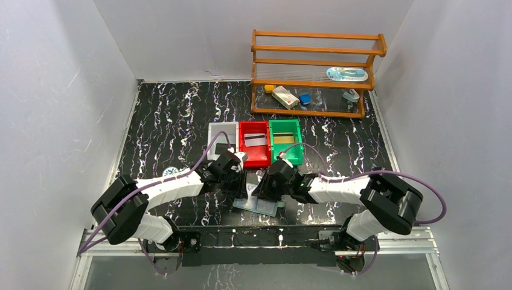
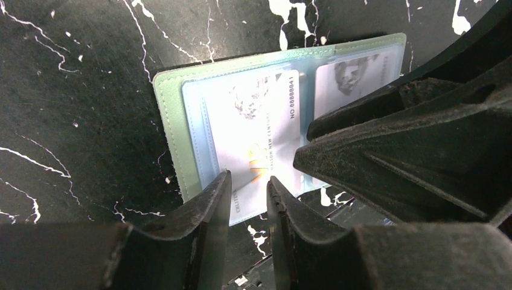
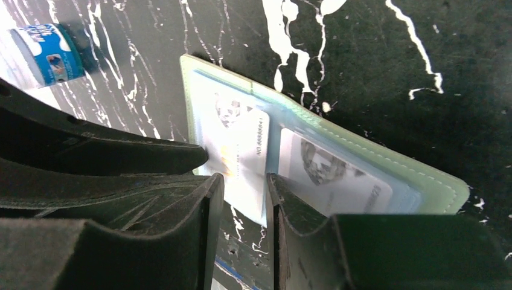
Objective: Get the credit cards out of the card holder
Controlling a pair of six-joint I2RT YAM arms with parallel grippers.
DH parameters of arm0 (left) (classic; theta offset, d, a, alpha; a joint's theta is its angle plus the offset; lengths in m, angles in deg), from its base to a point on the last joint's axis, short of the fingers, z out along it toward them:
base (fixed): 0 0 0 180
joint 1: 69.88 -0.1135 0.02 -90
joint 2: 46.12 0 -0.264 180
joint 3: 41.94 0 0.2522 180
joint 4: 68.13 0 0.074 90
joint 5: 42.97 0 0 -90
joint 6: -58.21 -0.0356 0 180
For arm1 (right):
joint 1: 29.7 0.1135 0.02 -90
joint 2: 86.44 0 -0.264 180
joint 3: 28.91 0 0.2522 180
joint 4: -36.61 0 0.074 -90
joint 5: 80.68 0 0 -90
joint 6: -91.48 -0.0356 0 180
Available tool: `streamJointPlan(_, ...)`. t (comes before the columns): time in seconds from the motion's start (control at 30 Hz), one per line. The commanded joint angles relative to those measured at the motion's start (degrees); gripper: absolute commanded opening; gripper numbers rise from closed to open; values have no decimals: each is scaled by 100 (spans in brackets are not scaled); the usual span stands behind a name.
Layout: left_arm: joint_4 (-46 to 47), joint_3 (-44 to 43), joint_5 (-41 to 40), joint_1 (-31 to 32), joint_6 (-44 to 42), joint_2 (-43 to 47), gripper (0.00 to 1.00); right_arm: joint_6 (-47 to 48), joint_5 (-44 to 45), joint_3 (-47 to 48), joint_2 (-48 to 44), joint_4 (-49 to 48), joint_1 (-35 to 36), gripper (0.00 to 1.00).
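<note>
The grey-green card holder [image 1: 261, 206] lies open on the black table near the front edge. In the left wrist view the card holder [image 2: 170, 121] shows a pale printed card [image 2: 259, 130] slid partly out of its clear pocket, and a second pale card [image 2: 347, 78] inside the other pocket. My left gripper [image 2: 249, 178] hovers over the protruding card's near edge, its jaws a narrow gap apart and holding nothing. My right gripper [image 3: 244, 178] is also narrowly open, its fingertips at the holder's [image 3: 422, 181] middle fold beside the same card [image 3: 241, 142].
A white bin [image 1: 212, 134] holds a black card, a red bin [image 1: 254, 156] a silver card, a green bin [image 1: 296, 151] a gold card. A round blue-and-white tin [image 1: 172, 172] sits to the left. A wooden shelf [image 1: 314, 63] stands at the back right.
</note>
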Motion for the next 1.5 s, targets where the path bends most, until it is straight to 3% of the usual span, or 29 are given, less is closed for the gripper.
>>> streamJointPlan(0.0,-49,88,69,-30,10,32,27,5,67,-86,185,-47,-19,40)
streamJointPlan(0.27,13,256,108,-32,91,32,26,-97,71,-173,373,-252,-26,39)
streamJointPlan(0.43,132,369,186,-30,177,32,25,-263,-167,-772,348,-1701,-71,31)
streamJointPlan(0.63,53,434,84,-35,200,57,25,-249,-463,-1025,392,-2547,-132,18)
streamJointPlan(0.83,-246,317,-254,-29,209,32,24,-240,-656,-1123,177,-2620,-202,31)
streamJointPlan(1.0,-351,258,-420,-35,252,32,24,-138,-809,-1232,85,-2777,-248,11)
streamJointPlan(1.1,-467,216,-554,-36,241,-108,23,-122,-1019,-1464,76,-3045,-351,10)
streamJointPlan(1.13,-492,200,-604,-34,229,-114,23,-80,-1120,-1428,76,-2992,-392,19)
streamJointPlan(1.27,-440,203,-517,-35,219,-151,23,-59,-1156,-1411,80,-2885,-414,29)
streamJointPlan(1.47,-458,183,-575,-34,216,-161,22,-49,-1118,-1444,-3,-2807,-445,13)
